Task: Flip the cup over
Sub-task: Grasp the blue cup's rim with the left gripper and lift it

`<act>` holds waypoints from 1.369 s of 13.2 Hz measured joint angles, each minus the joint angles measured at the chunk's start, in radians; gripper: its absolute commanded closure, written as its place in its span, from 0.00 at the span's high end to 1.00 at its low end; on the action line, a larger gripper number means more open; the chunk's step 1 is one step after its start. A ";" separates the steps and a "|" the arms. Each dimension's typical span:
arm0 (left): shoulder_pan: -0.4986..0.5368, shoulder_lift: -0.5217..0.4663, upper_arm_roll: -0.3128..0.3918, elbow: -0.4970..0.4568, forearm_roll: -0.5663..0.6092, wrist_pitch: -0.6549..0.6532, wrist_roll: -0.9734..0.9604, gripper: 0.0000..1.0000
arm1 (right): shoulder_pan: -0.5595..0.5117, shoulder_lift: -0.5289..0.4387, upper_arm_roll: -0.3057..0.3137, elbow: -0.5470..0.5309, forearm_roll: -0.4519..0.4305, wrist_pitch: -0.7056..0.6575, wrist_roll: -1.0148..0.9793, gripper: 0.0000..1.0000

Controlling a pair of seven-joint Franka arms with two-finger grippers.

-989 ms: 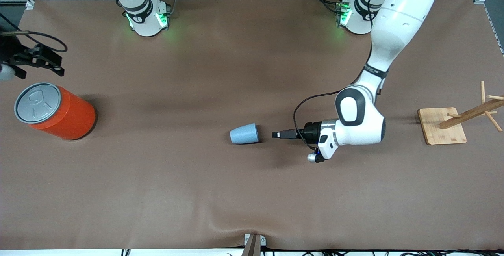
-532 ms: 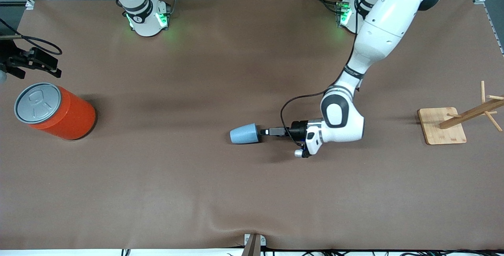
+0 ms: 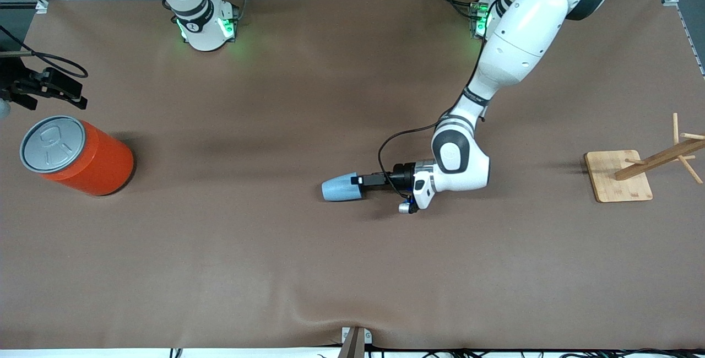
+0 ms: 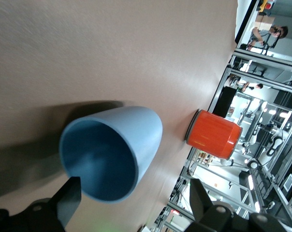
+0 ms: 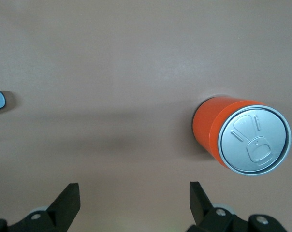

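One cup [image 3: 340, 188], one orange can [image 3: 77, 156] with a grey lid and one wooden peg stand [image 3: 633, 169] sit on the brown bench [image 3: 275, 270], worked by two arms. Since a second ago the left arm has reached in from its end of the bench, so the left jaws [image 3: 359, 180], which were then well short of the cup, are now at its mouth; the cup itself has not shifted. It lies on its side near the middle of the bench, its open mouth facing the left arm's end and its closed base toward the can. In the left wrist view the cup [image 4: 110, 152] fills the space just ahead of the spread fingers [image 4: 68, 199], its rim sitting between them; the jaws are released, with nothing gripped. The right jaws [image 3: 52, 85] wait over the right arm's end of the bench, above the bare cloth beside the can [image 5: 242, 139], also spread apart and empty. The can stands upright, well apart from the cup, and the peg stand sits at the left arm's end.
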 measured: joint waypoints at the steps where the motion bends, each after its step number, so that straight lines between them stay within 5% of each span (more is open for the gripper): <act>1: -0.012 0.001 0.000 0.000 -0.024 0.006 0.004 0.84 | 0.006 0.000 0.003 0.000 0.001 -0.003 0.000 1.00; 3: -0.025 0.007 0.000 0.000 -0.042 0.011 0.006 0.63 | 0.033 0.000 0.007 0.000 0.001 -0.012 0.000 1.00; 6: -0.027 0.025 0.000 0.009 -0.045 0.011 0.014 0.00 | 0.063 0.002 0.008 -0.002 0.002 -0.013 -0.001 1.00; 15: -0.026 0.017 0.058 0.085 -0.045 0.033 0.019 0.00 | 0.114 -0.001 0.007 0.002 0.002 -0.035 0.000 1.00; 18: -0.017 -0.052 0.116 0.107 0.061 0.034 -0.111 0.00 | 0.114 -0.004 0.004 0.009 0.001 -0.036 0.001 1.00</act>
